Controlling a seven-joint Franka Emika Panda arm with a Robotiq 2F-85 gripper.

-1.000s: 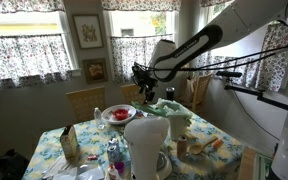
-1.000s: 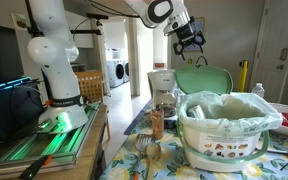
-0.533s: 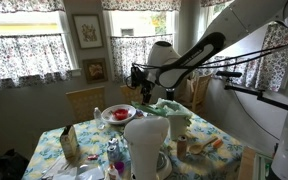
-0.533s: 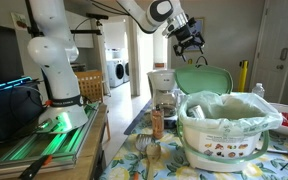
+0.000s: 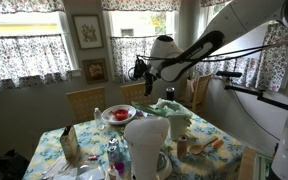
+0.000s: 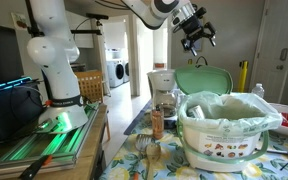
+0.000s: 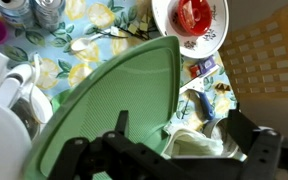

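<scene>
My gripper (image 5: 141,70) (image 6: 197,30) hangs in the air above the table, open and empty. In the wrist view its two dark fingers (image 7: 179,140) stand wide apart with nothing between them. Directly below lies a large green lid (image 7: 104,100), also seen in both exterior views (image 5: 170,104) (image 6: 202,80). A white plate with a red plastic bowl sits beyond it on the floral tablecloth (image 7: 84,30). White crumpled material (image 7: 199,140) lies beside the green lid, under the gripper.
A white bin with a liner (image 6: 224,125) and a white coffee maker (image 5: 147,140) stand on the table. Cans (image 7: 46,10), a carton (image 5: 70,145) and wooden chairs (image 5: 84,100) are around. A camera boom (image 5: 249,95) juts in.
The gripper has risen and shifted sideways above the green lid, staying open and empty. Nothing on the table has moved.
</scene>
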